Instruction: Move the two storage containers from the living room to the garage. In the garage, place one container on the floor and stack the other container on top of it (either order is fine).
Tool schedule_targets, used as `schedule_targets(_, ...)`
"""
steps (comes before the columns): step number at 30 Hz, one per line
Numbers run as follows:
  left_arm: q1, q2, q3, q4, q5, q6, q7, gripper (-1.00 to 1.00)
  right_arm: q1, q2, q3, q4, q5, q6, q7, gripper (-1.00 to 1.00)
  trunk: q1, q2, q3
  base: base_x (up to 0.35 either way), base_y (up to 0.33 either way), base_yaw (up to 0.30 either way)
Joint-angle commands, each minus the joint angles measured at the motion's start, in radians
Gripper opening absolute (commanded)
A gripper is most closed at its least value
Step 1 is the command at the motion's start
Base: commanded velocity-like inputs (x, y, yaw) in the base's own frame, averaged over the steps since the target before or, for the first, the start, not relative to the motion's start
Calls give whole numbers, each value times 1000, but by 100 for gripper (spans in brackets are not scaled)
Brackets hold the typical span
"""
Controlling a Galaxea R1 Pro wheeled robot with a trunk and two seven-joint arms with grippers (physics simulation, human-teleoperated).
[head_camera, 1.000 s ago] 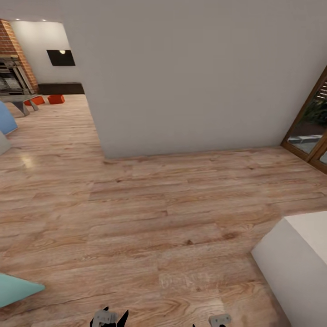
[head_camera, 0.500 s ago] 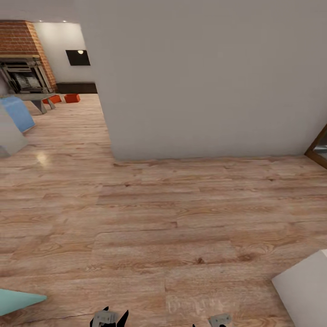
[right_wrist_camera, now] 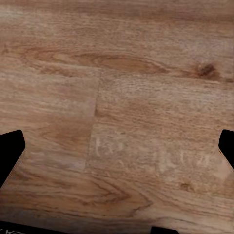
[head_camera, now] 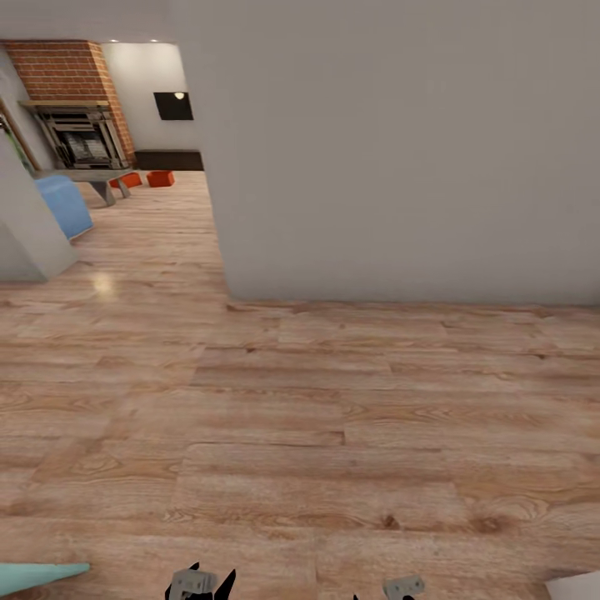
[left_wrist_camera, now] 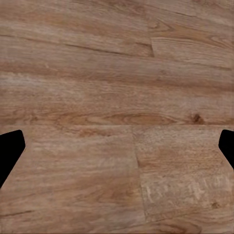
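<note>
1. A broad grey-white wall [head_camera: 400,150] stands dead ahead, its corner coming down to the light wood plank floor [head_camera: 275,400]; past that corner, the way opens into the living room
2. The plank floor runs from the robot's feet into that room, bare along the stretch in front
3. At the far end, the red-brick fireplace [head_camera: 75,79] rises with a black TV [head_camera: 173,106] on the wall beside it and a low dark bench [head_camera: 169,159] under the TV
4. A pale blue seat [head_camera: 65,204] and a grey table [head_camera: 87,177] stand on the way in, near the fireplace
5. The two storage containers [head_camera: 160,177] sit on the plank floor in front of the bench, well apart from the robot; the second one [head_camera: 128,179] is partly hidden behind the table leg
6. The left gripper [left_wrist_camera: 117,146] hangs over bare planks with its fingers [left_wrist_camera: 9,148] spread wide and nothing between them
7. The right gripper [right_wrist_camera: 117,151] is the same: fingers [right_wrist_camera: 10,148] wide apart, empty, wood grain below
8. I judge the risk here is in the driving: cutting the wall corner too close could clip the base or an arm, and the table and blue seat crowd the approach to the bins, so a careless line could knock furniture or shove a bin away
</note>
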Motion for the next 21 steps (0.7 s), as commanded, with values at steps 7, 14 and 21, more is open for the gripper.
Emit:
schedule_targets(7,-1,0,-6,0,11,-1,-6,100,-1,0,6,1,-11,-4,3,100,1,0,-1,338,0,26)
schedule_targets(14,-1,0,-6,1,11,-1,-6,100,-1,0,6,1,-11,-4,3,100,1,0,-1,338,0,3)
schedule_targets(21,-1,0,-6,0,11,-1,-6,100,-1,0,6,1,-11,-4,3,100,1,0,-1,338,0,0)
